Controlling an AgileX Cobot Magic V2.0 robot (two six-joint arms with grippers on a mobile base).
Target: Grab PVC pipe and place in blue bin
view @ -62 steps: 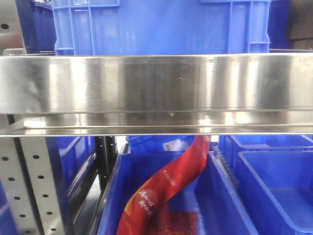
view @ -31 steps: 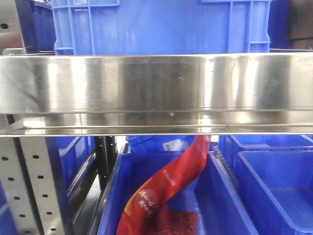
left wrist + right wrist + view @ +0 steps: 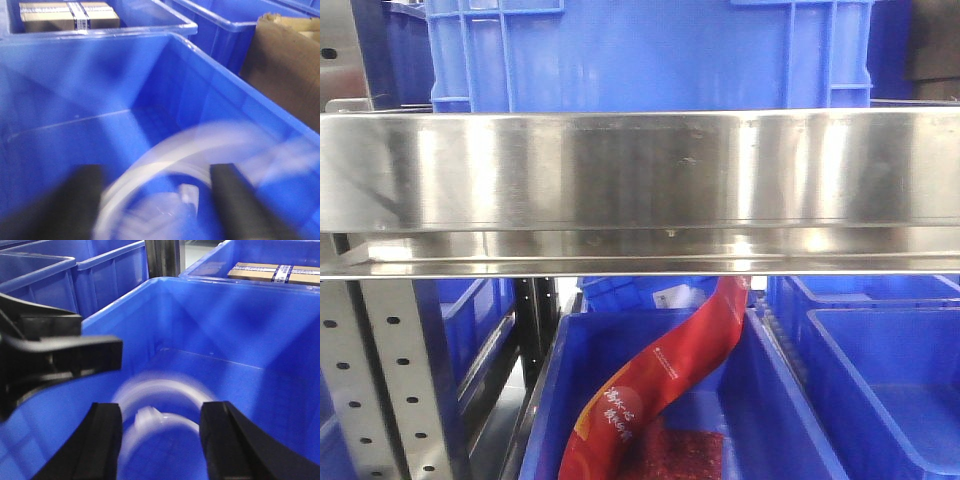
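Release step, by the look of it: left pincer (image 3: 155,200) and right pincer (image 3: 160,435) both spread apart over the blue bin (image 3: 210,315), blurred coiled PVC pipe (image 3: 160,400) below, seemingly unclamped. Next, probably: lift clear.

My front camera faces a steel shelf rail (image 3: 640,180) at close range; both wrist cameras look down into one deep blue plastic bin (image 3: 150,75) (image 3: 210,320).

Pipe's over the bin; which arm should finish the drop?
Left, probably: the PVC pipe looms large in the left tool over the blue bin, but sits farther from the right tool. Blur hides grip.
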